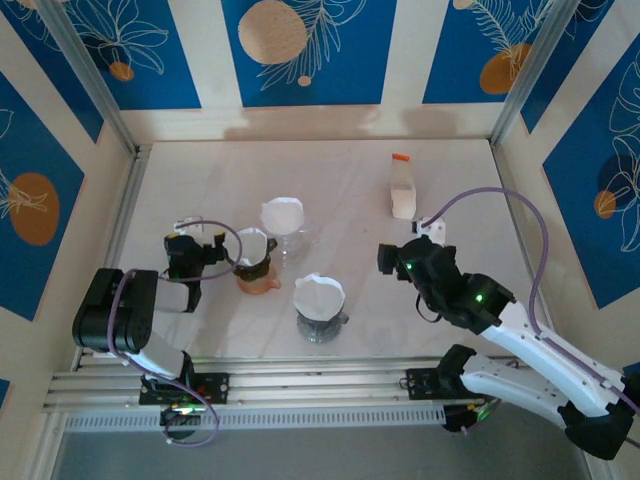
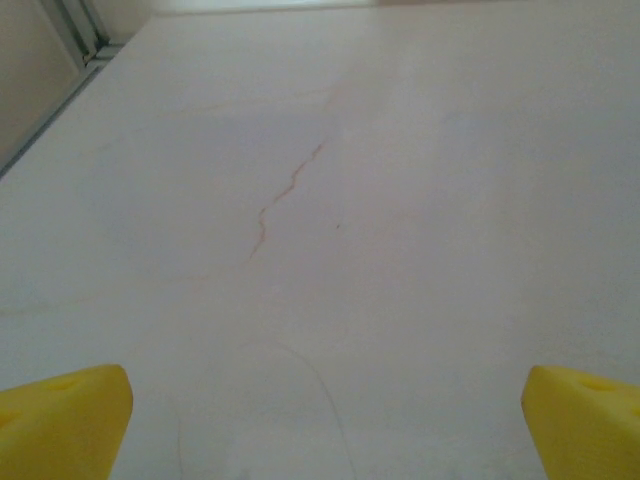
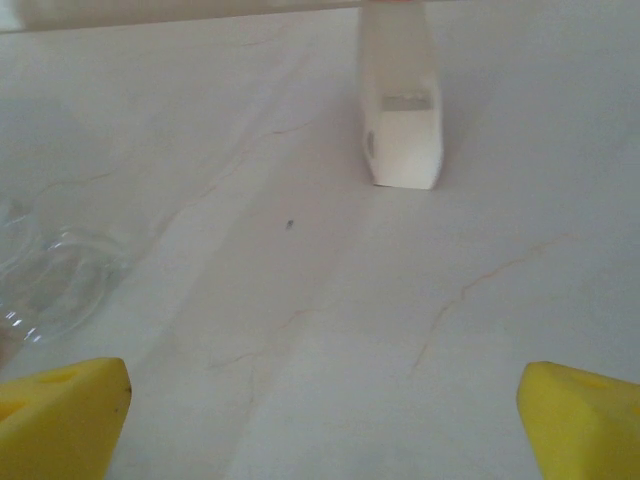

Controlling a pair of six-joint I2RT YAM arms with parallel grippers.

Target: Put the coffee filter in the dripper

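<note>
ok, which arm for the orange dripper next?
Left, likely: the left tool, open, sits beside the orange dripper; the right tool is across the table, nearer the bottle.

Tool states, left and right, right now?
Left tool: open, holding nothing.
Right tool: open, holding nothing.

table (image 1: 350,180): white, faintly veined | bottle cap (image 1: 401,157): orange | fingers (image 2: 60,415): yellow

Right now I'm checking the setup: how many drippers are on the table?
3: orange dripper at left, clear dripper just behind it to the right, front dripper nearer and further right. None looks hidden.
</note>
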